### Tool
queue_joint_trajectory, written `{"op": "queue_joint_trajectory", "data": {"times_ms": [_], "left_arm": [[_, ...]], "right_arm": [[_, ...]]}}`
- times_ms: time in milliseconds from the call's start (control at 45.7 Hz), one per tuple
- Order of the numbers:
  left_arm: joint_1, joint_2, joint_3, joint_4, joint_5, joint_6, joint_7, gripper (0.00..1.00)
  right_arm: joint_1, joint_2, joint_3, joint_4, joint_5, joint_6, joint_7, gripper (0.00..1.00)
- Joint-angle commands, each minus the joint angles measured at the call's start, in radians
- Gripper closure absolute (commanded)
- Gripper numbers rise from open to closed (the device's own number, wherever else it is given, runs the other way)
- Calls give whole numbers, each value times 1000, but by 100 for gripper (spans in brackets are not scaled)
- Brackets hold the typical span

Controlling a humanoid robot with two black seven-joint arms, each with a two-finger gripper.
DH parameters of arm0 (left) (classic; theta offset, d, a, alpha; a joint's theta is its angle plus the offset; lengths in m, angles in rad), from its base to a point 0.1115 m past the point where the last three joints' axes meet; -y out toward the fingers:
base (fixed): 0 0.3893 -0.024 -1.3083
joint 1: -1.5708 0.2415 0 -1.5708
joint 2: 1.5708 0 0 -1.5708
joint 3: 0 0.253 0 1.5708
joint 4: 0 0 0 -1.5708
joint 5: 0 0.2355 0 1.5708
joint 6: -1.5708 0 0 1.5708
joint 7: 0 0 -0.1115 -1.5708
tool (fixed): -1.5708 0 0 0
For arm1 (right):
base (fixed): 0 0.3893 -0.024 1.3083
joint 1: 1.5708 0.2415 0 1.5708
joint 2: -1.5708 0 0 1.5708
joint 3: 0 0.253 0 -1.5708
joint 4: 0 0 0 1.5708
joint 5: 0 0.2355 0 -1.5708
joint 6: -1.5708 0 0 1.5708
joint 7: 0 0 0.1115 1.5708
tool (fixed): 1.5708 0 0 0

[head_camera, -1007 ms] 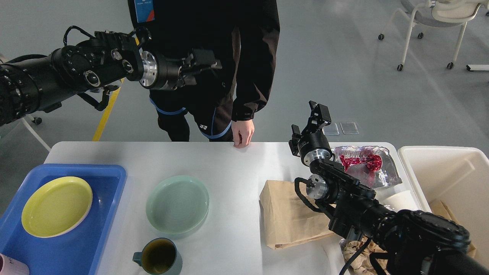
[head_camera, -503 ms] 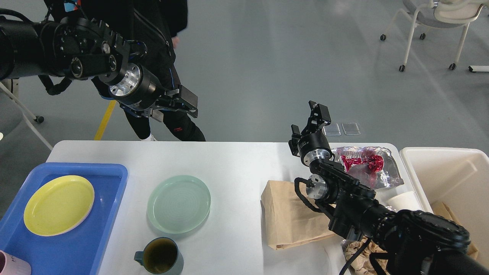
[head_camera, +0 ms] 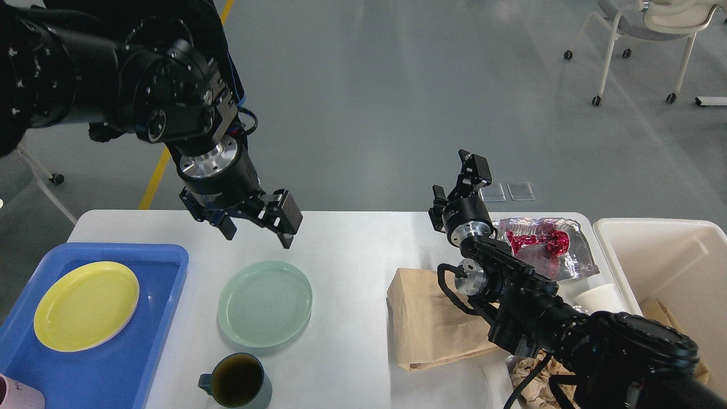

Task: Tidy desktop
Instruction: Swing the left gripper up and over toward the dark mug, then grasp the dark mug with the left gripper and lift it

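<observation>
The white desktop [head_camera: 352, 250] holds a pale green plate [head_camera: 265, 304], a dark teal mug [head_camera: 235, 380], a brown paper bag [head_camera: 426, 324], a silver foil wrapper with red inside [head_camera: 539, 244], a white paper cup [head_camera: 596, 298] and crumpled paper [head_camera: 528, 378]. My left gripper [head_camera: 258, 227] points down, open and empty, high above the table behind the green plate. My right gripper [head_camera: 459, 180] is raised over the far edge, left of the foil wrapper, open and empty. My right arm hides part of the bag and cup.
A blue tray [head_camera: 164, 295] at the left holds a yellow plate [head_camera: 86, 305]. A pink cup [head_camera: 14, 395] shows at the bottom left corner. A cream-white bin [head_camera: 659, 255] with brown paper inside stands at the right. A wheeled chair [head_camera: 642, 34] stands far back.
My left arm has swung down, so its gripper now points down over the table near the green plate. The person behind the table has partly left view. My right arm has not moved.
</observation>
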Motion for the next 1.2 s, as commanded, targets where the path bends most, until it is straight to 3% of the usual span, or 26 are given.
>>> {"op": "queue_joint_trajectory", "data": {"times_ms": [0, 197, 306, 744, 1182], "left_arm": [[2, 11, 0, -165, 124, 84, 22, 8], [31, 14, -3, -357, 141, 235, 197, 11], [89, 14, 2, -373, 143, 288, 247, 15], [286, -1, 11, -371, 82, 596, 295, 18], [428, -27, -50, -350, 65, 787, 369, 22]], "right_arm": [[0, -1, 0, 0, 0, 0, 0, 0], [0, -1, 0, 0, 3, 0, 0, 0], [0, 1, 0, 0, 0, 0, 0, 0], [0, 1, 0, 0, 0, 0, 0, 0], [0, 1, 0, 0, 0, 0, 0, 0]]}}
